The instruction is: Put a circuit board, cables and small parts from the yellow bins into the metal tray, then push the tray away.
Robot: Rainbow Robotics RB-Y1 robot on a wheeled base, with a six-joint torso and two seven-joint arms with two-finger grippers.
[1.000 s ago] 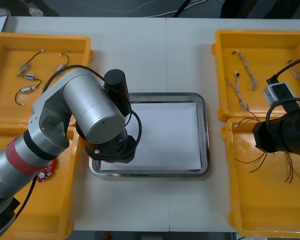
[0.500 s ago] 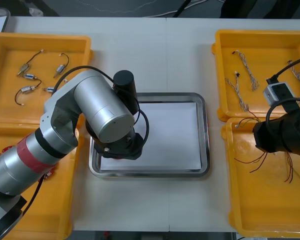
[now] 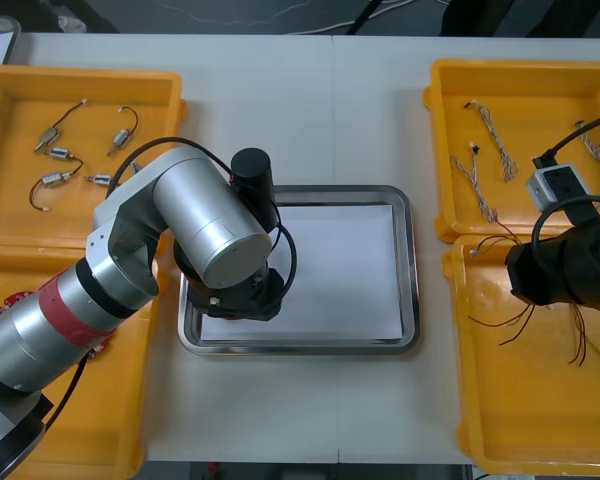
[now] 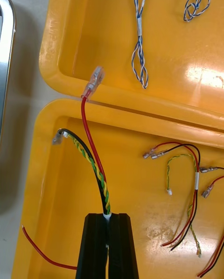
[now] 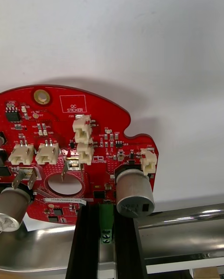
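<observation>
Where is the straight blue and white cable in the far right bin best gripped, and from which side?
At its white band, from straight above, closing across its length: the blue and white cable lies flat and nearly straight on the yellow bin floor, with nothing touching it.
</observation>
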